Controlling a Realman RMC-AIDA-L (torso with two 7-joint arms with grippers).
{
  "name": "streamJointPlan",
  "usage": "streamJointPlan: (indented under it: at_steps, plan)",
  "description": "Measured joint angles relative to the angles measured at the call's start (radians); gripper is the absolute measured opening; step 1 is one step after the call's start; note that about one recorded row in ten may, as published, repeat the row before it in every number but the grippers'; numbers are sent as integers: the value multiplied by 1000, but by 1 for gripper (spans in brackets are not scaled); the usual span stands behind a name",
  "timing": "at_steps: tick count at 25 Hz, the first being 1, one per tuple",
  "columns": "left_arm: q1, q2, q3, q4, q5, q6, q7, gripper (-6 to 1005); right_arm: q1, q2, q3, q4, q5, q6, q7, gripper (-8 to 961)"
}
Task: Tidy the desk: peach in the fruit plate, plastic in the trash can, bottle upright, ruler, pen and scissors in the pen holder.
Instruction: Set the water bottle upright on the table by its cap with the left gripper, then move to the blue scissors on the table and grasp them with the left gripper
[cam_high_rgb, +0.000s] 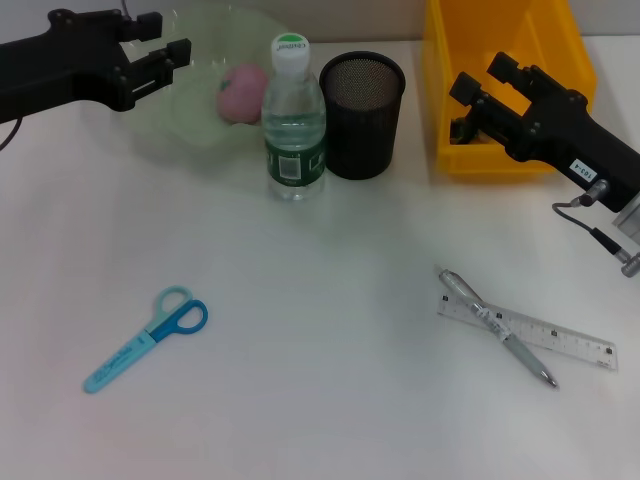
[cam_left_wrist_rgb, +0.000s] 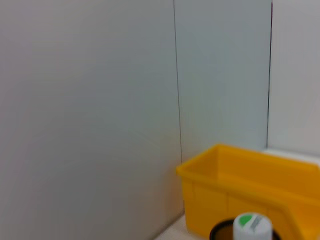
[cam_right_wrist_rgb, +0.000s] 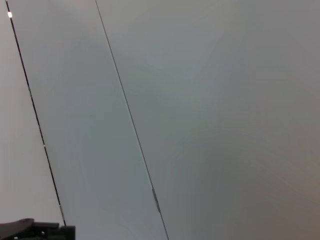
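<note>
Wide bare white bench (cam_high_rgb: 320, 330) mid-frame; grey panel wall behind. Left end effector (cam_high_rgb: 165, 45) and right end effector (cam_high_rgb: 480, 85) released, at upper corners.

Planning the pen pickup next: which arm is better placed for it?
Right, probably. The pen lies across the ruler on the robot's right, below the right gripper; the left gripper hovers over the fruit plate.

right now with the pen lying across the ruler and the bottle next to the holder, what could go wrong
The pen lies crossed over the ruler, so gripping one may drag or flick the other. The upright bottle stands right beside the pen holder; an arm carrying the scissors there could tip it. The flat ruler may be hard to pinch off the desk.
</note>
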Motion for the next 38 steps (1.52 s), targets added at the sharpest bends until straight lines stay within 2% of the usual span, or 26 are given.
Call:
streamJointPlan:
  at_steps: [4, 7, 11, 12, 17, 22, 25, 30, 33, 38]
  plan:
    - [26, 0, -6, -38, -81, 19, 54, 401, 0, 0, -1, 3, 0, 0, 0, 715]
    - [40, -2, -21, -80, -127, 44, 105, 489, 0, 0, -3, 6, 0, 0, 0, 715]
    - [62, -2, -26, -168, -228, 98, 229, 676, 0, 0, -8, 7, 0, -1, 0, 715]
    - [72, -2, -28, -208, -270, 151, 305, 723, 0, 0, -9, 8, 0, -1, 0, 715]
    - [75, -1, -70, -308, -288, 275, 421, 791, 3, 0, -10, 11, -5, -3, 0, 715]
    - [73, 1, -112, -386, -289, 324, 444, 790, 13, -2, -13, 6, -12, -10, 10, 716]
    - [76, 1, -175, -472, -290, 401, 528, 790, 20, -5, -16, 3, -13, -13, 14, 716]
    - [76, 1, -229, -564, -287, 483, 600, 789, 20, -7, -52, -24, -14, -34, 24, 716]
    - [78, 2, -231, -577, -280, 493, 608, 788, 20, -7, -81, -44, -14, -41, 29, 716]
    - [82, 9, -229, -577, -184, 498, 563, 788, 22, -6, -88, -45, -14, -41, 29, 716]
